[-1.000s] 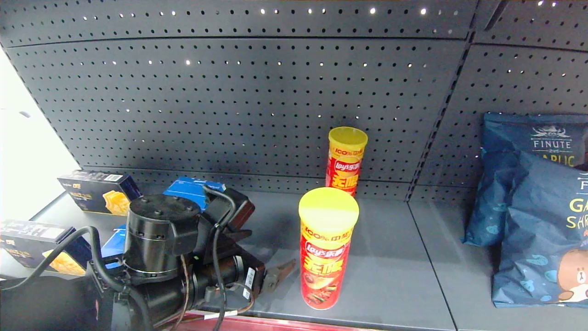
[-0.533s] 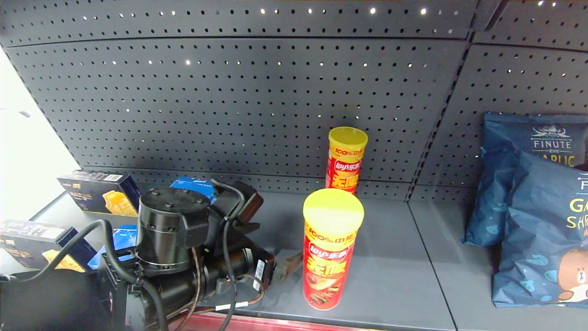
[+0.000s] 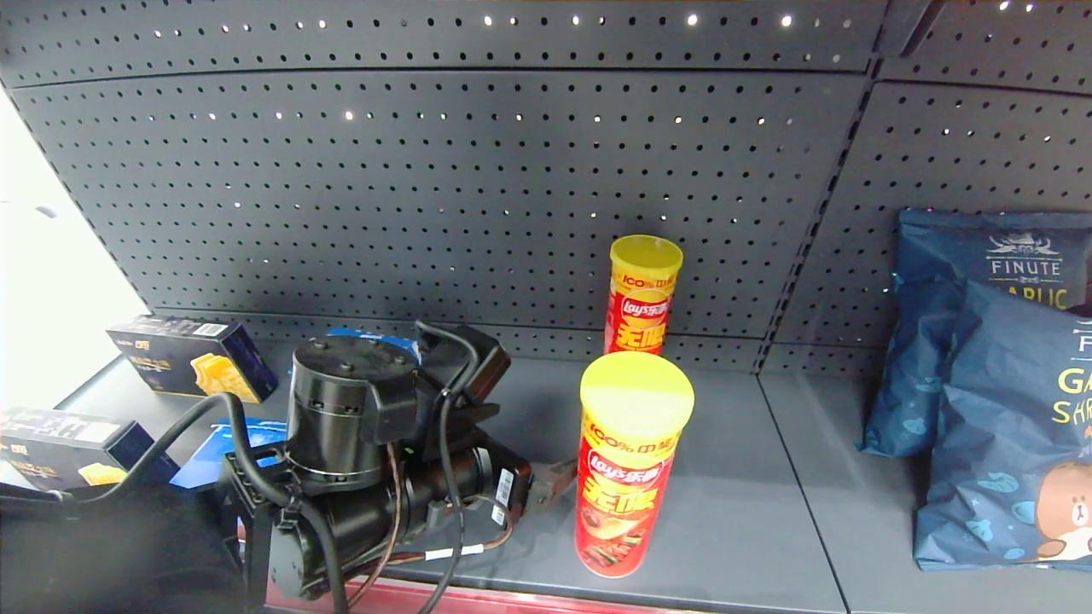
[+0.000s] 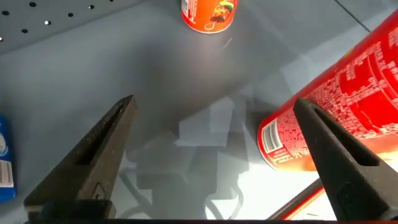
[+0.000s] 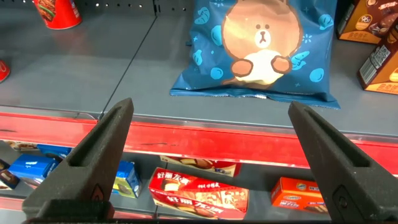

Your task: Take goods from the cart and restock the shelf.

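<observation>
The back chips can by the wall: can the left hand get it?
Probably yes. The left hand is open, facing the back can over bare shelf; the front can stands to one side.

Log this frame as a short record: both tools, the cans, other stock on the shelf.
left tool: open, low over the shelf, nothing between its fingers
front can: upright near the shelf's front edge, just beside one finger
back can: upright by the pegboard
right tool: open, empty, facing the bear bag
boxes: at the shelf's left end
</observation>
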`<state>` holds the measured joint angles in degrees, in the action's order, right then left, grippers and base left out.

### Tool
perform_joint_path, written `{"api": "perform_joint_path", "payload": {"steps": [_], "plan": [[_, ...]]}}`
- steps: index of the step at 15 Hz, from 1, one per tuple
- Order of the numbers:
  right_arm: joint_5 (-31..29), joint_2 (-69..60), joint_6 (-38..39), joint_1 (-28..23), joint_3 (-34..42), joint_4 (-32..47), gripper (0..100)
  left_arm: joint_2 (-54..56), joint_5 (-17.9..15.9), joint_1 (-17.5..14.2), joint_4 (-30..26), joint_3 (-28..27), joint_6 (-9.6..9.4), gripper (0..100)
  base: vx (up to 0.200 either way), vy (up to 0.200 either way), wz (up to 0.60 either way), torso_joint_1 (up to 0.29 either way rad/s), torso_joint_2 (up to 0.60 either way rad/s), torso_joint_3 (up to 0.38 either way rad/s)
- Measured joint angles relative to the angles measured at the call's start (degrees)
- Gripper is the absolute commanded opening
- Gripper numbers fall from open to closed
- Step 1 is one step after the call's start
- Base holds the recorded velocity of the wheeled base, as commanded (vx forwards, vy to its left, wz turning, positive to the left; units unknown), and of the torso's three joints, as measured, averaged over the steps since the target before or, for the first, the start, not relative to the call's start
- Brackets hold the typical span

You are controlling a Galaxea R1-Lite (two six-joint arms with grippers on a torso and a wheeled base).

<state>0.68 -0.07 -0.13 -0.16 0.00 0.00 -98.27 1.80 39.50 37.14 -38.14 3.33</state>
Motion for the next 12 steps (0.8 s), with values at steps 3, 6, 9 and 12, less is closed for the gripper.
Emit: {"api": "perform_joint_path", "payload": {"steps": [3, 6, 9, 12], "plan": [[0.0, 0.0, 0.0, 0.0, 0.0, 0.0, 100, -0.2, 0.0, -0.5, -0.1, 1.4, 0.0, 100, 0.0, 0.0, 0.0, 0.0, 0.0, 0.0], [0.0, 0.0, 0.0, 0.0, 0.0, 0.0, 100, 0.3, 0.0, -0.8, -0.3, 3.3, 0.0, 100, 0.0, 0.0, 0.0, 0.0, 0.0, 0.0], [0.0, 0.0, 0.0, 0.0, 0.0, 0.0, 100, 1.1, -0.1, -0.1, -0.6, 3.7, 0.0, 100, 0.0, 0.0, 0.0, 0.0, 0.0, 0.0], [0.0, 0.0, 0.0, 0.0, 0.0, 0.0, 100, 1.2, 0.0, 0.5, -0.6, 3.3, -0.02, 100, 0.0, 0.0, 0.0, 0.0, 0.0, 0.0]]}}
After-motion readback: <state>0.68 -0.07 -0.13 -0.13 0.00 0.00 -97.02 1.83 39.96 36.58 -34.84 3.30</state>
